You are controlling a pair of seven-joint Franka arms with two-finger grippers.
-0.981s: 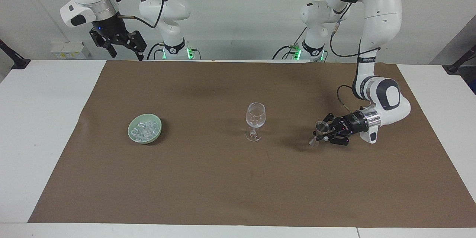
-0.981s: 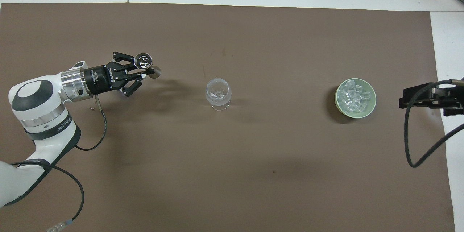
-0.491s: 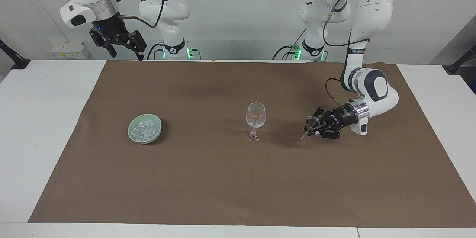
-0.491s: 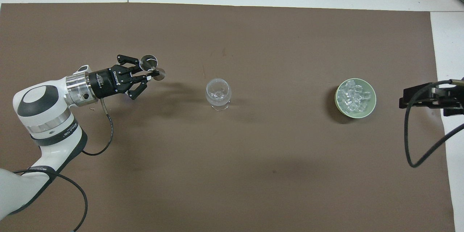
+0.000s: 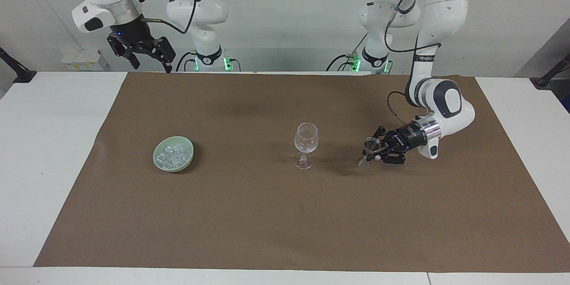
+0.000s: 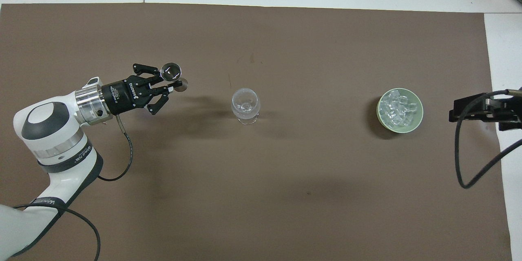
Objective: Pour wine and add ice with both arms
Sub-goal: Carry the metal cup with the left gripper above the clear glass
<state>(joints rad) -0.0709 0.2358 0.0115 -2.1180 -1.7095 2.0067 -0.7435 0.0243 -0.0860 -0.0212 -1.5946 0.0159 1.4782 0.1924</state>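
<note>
A clear stemmed wine glass [image 5: 306,144] stands upright mid-mat; it also shows in the overhead view [image 6: 245,105]. The ice [image 5: 175,153] is a heap of small clear cubes in a pale green bowl [image 5: 156,156] toward the right arm's end, also seen from overhead as ice [image 6: 397,108] in the bowl [image 6: 380,111]. My left gripper [image 5: 373,153] [image 6: 169,83] is shut on a small clear stemmed cup [image 5: 371,144] [image 6: 171,71], held tilted well above the mat beside the wine glass and apart from it. My right gripper [image 5: 147,55] waits open, high over the mat's edge.
A brown mat [image 5: 267,231] covers most of the white table [image 5: 44,164]. Only part of the right gripper [image 6: 481,110] and its black cable show in the overhead view, beside the bowl.
My left gripper has carried the small cup toward the wine glass, most of it in the first half second. The right arm, wine glass and bowl have not moved.
</note>
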